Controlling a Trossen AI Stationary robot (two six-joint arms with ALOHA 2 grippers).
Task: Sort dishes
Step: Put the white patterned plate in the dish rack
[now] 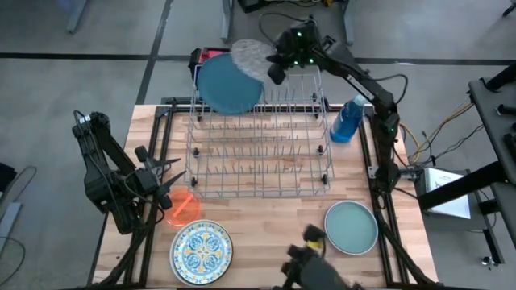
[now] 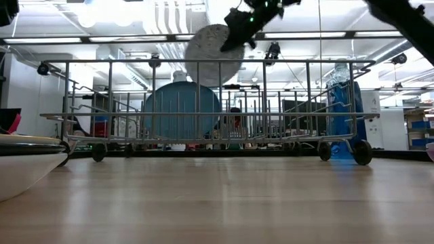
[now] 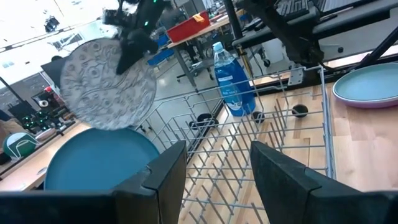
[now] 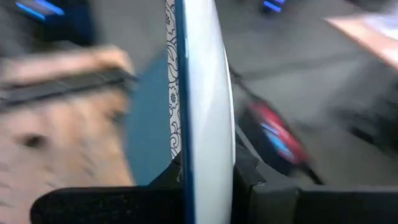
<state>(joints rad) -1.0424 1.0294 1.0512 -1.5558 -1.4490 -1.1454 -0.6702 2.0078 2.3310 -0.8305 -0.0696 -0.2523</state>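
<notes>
Being lowered toward the rack (image 1: 258,153): a patterned plate (image 1: 248,58) clamped edge-on by the right gripper (image 1: 274,66).
Collision with the blue plate (image 1: 228,84) at 12 o'clock is being risked; left gripper (image 1: 165,179) is being held open at 9 o'clock.

Pale wooden table (image 1: 266,213), thin metal wire rack (image 1: 258,133), glossy teal-green plate (image 1: 351,227), translucent blue plastic bottle (image 1: 347,121)

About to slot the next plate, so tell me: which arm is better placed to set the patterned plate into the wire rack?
Right. The right gripper already clamps the black-and-white patterned round plate above the grey wire dish rack, beside the racked large blue plate. The left gripper hangs open by the small translucent orange plate.
</notes>
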